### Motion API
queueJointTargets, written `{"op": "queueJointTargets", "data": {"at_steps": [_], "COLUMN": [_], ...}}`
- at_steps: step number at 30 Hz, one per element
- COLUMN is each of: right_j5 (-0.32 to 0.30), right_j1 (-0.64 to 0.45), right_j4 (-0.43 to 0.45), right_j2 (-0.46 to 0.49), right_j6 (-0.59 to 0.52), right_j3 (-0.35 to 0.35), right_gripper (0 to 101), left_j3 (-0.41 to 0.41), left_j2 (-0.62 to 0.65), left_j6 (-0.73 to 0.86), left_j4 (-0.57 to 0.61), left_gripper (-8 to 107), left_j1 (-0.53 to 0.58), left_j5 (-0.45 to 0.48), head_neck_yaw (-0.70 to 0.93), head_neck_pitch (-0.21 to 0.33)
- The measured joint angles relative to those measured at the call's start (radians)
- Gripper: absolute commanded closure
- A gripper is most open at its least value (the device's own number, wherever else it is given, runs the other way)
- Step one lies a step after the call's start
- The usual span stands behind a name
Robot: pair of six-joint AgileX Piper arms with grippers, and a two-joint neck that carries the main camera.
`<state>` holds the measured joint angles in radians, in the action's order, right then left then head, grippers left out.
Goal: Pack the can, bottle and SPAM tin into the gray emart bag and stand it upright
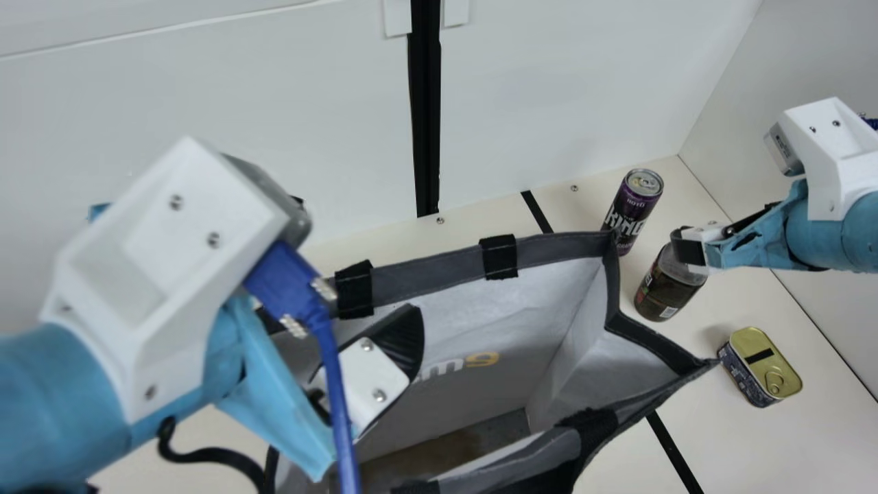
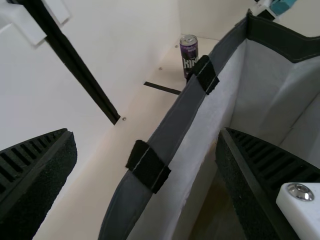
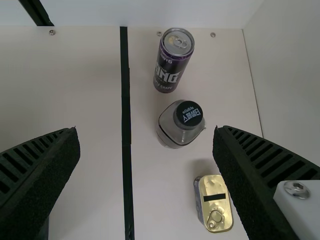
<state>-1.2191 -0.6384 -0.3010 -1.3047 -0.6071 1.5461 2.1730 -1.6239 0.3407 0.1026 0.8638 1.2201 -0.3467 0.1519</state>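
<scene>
My left gripper (image 1: 357,302) is open at the gray bag's back rim (image 1: 439,271), one finger inside the bag. In the left wrist view, the left gripper (image 2: 147,135) has the bag's rim (image 2: 175,122) between its spread fingers. My right gripper (image 1: 688,248) overlaps the top of the dark bottle (image 1: 667,287); the right wrist view has this gripper (image 3: 146,132) open, with the black-capped bottle (image 3: 177,125) standing beyond its fingers. A purple can (image 1: 632,209) stands behind the bottle. The gold-topped SPAM tin (image 1: 765,363) lies right of the bag's corner.
White walls (image 1: 562,89) rise behind the table and at the right. The bag stands open-mouthed at the middle, with black strap patches (image 1: 499,257) on its rim. A blue cable (image 1: 336,391) hangs along the left arm.
</scene>
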Motion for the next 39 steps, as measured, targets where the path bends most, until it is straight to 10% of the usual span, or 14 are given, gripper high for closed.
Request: {"op": "queueJointTargets", "data": {"at_steps": [24, 39], "right_j5": [0.000, 0.000], "right_j1": [0.000, 0.000], "right_j4": [0.000, 0.000], "right_j2": [0.000, 0.000], "right_j6": [0.000, 0.000], "right_j3": [0.000, 0.000], "right_gripper": [6, 6], "left_j3": [0.030, -0.013], "left_j2": [-0.188, -0.222], "left_j6": [0.104, 0.121], "left_j4": [0.106, 0.125], "left_gripper": [9, 107], "left_j1": [-0.076, -0.080], "left_j5": [-0.002, -0.002], "head_neck_yaw": [-0.002, -0.002], "head_neck_pitch": [0.002, 0.002]}}
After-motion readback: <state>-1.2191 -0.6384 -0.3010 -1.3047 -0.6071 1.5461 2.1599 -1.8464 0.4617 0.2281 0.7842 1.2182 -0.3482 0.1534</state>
